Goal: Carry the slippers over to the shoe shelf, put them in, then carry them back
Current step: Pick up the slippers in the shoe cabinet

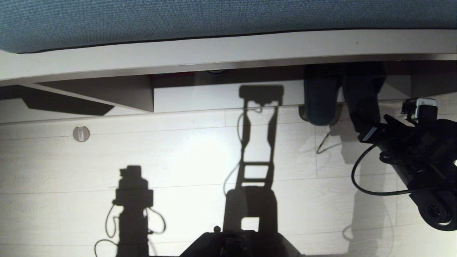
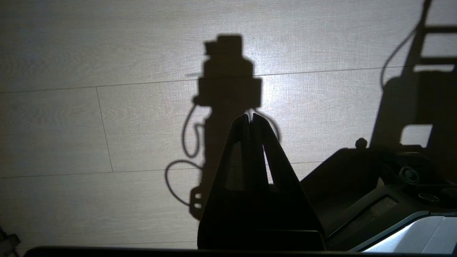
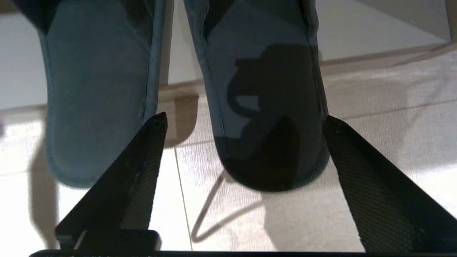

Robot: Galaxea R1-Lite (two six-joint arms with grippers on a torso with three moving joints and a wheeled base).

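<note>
My right gripper [image 3: 244,121] stands released, fingers straddling one of the slippers [image 3: 264,92]; both lie half inside the shoe shelf [image 1: 221,96], heels on the floor [image 1: 200,157]. My left gripper [image 2: 251,117] hangs clenched, empty.

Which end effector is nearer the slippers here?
Right. The right end effector sits open at the slippers' heels, fingers either side of one. The left end effector is shut over bare floor, away from them.
</note>
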